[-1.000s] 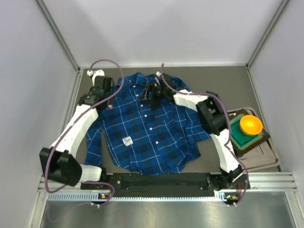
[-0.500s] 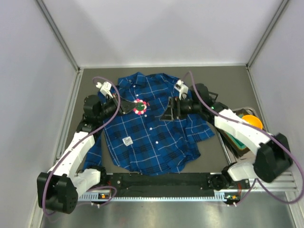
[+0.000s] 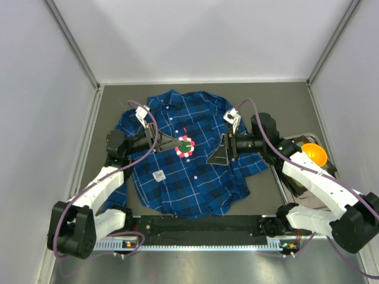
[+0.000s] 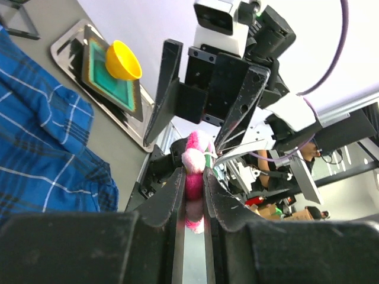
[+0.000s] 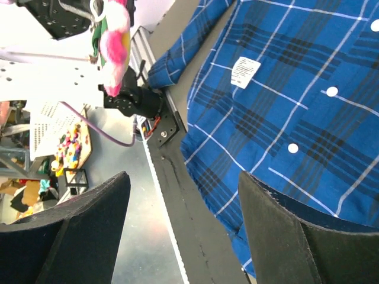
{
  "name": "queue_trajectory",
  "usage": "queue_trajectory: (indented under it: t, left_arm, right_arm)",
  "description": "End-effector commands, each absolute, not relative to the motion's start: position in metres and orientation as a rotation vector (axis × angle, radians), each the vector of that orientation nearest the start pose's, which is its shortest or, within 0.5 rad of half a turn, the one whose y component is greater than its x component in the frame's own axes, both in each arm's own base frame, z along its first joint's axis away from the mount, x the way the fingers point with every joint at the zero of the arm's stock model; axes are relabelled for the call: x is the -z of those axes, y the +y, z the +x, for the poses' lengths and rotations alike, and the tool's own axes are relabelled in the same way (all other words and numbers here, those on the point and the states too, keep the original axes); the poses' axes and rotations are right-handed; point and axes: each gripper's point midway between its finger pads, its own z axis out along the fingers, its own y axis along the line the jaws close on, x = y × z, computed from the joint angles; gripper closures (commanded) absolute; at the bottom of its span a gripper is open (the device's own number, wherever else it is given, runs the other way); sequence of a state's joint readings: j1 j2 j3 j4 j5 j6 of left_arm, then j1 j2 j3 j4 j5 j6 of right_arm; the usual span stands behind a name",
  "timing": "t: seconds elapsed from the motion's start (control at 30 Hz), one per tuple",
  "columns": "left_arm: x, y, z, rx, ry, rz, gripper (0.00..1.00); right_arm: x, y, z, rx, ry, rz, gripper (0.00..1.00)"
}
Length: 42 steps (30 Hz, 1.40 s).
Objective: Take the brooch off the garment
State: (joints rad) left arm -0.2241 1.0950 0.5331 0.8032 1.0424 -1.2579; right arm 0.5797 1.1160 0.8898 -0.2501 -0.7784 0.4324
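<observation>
The blue plaid shirt point(image 3: 189, 160) lies flat on the grey table, collar at the far side. My left gripper point(image 3: 177, 144) is shut on the brooch point(image 3: 186, 147), a round pin of pink and red beads, and holds it above the shirt's middle. In the left wrist view the pink brooch point(image 4: 194, 177) is pinched between the fingers point(image 4: 170, 198). My right gripper point(image 3: 220, 148) is open and empty, facing the brooch from the right above the shirt. The right wrist view shows the brooch point(image 5: 115, 41) at the upper left and the shirt point(image 5: 284, 112) at the right.
A metal tray point(image 3: 320, 189) at the right holds a green block point(image 3: 302, 171) with an orange bowl point(image 3: 312, 155) on it. A white square tag point(image 3: 159, 175) lies on the shirt's left front. Grey walls stand on three sides.
My left gripper has carried the brooch right and nearer, over the shirt's middle. My right gripper has drawn back from the collar area to just right of the shirt's middle, staying open.
</observation>
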Motion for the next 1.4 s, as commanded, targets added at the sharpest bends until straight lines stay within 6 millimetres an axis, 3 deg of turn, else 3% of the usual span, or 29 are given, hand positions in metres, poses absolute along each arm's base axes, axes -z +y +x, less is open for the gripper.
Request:
queue_trajectory:
  t: [0.0,0.27,0.47,0.8,1.07,1.37]
  left_arm:
    - [-0.309,-0.227,0.192,1.857,1.653,0.39,1.0]
    - [-0.303,-0.23,0.184,1.859,1.694,0.408,1.0]
    - [-0.305,-0.232,0.18,1.86,1.692,0.43,1.0]
    - [-0.293,-0.235,0.18,1.839,1.731,0.438,1.0]
    - [-0.296,-0.235,0.181,1.831,1.725,0.447,1.0]
    - [-0.287,-0.236,0.18,1.81,1.771,0.456,1.0]
  right_arm:
    - [-0.28,0.29,0.179,-1.487,1.915,-0.757,0.27]
    - [-0.31,0.305,0.174,-1.648,1.82,-0.797,0.36]
    - [-0.32,0.322,0.169,-1.666,1.798,-0.838,0.36]
    - [-0.315,0.33,0.168,-1.703,1.833,-0.868,0.37]
    - [-0.309,0.34,0.167,-1.71,1.85,-0.886,0.41]
    - [-0.299,0.352,0.154,-1.749,1.897,-0.97,0.46]
